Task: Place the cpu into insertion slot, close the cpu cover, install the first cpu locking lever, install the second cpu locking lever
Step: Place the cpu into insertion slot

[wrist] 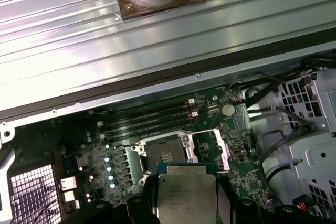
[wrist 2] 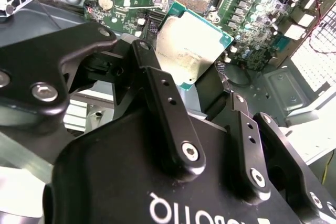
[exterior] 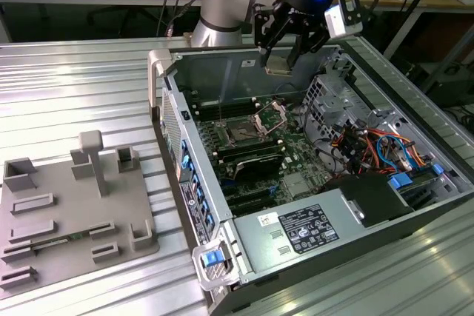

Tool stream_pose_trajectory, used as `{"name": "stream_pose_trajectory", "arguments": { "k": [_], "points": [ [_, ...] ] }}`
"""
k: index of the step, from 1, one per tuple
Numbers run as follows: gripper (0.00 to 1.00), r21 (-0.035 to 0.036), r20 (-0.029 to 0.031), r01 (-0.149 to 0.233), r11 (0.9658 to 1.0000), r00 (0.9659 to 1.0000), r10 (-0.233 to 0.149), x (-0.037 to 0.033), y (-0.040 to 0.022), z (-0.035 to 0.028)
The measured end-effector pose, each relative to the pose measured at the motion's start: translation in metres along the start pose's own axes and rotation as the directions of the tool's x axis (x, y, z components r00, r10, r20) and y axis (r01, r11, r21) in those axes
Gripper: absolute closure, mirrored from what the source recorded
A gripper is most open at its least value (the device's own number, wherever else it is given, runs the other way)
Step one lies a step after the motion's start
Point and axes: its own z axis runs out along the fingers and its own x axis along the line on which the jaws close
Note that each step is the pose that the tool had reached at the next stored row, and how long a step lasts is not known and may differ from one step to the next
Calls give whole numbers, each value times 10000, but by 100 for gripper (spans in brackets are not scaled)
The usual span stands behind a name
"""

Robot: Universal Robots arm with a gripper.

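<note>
Clearly the cpu (wrist 2: 191, 51) is clamped between the jaws, gripped on two opposite edges with its silver top toward the wrist cameras. It is held in the air above the open computer case (exterior: 215, 72). Below and a little ahead of the jaws lies the insertion slot (wrist: 164, 156), bare and dark at its centre, with the cpu cover (wrist: 207, 149) swung open just beside it.

Placing the chip well, I judge, means squaring its edges to the socket rim and lowering it flat, so no corner lands first. Room looks fair straight under the jaws. The memory slots (wrist: 147, 121) run near one side of the socket, the open cover guards another, and the drive cage (exterior: 329, 101) with its cables stands close.
</note>
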Motion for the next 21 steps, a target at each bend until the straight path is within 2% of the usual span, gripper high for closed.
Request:
{"name": "stream_pose_trajectory", "arguments": {
  "k": [12,16,19,21],
  "points": [
    [45,-3,10,-114,9999,9999,114,0,0,0],
    [45,-9,38,-421,9991,9991,421,0,0,0],
    [45,-18,68,-772,9970,9970,772,0,0,0],
    [45,-20,76,-857,9963,9963,857,0,0,1]
  ]
}}
